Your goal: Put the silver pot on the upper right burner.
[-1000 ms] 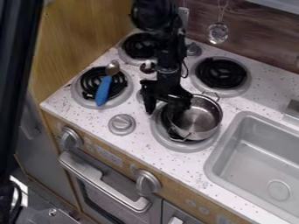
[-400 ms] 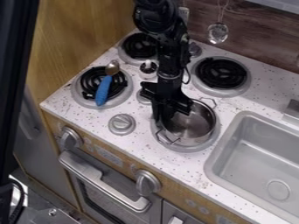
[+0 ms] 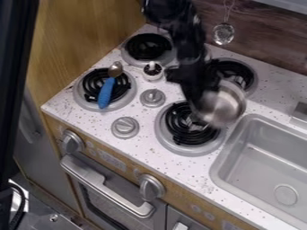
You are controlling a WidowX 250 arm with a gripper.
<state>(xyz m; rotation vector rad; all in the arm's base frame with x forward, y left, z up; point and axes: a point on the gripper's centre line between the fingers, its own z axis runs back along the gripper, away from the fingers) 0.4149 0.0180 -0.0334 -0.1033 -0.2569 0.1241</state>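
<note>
So we had the round silver metal pot (image 3: 225, 107) up in the air by the pale grey sink's (image 3: 219, 161) back left corner, with the black two-finger gripper (image 3: 196, 99) clamped on its side. Left of the sink sat a black coil burner (image 3: 183, 128); way farther left, a blue-handled spoon (image 3: 105, 93) lay on another coil.

A speckled white countertop (image 3: 96, 123) slants from the left to the near right, with a grey sink (image 3: 244, 168) set into its right side. A dark brown wood-grain wall (image 3: 269, 49) rises behind it, and a lighter wood panel (image 3: 84, 36) stands at left. Light glints on the oven handle (image 3: 108, 191) below the near edge.
</note>
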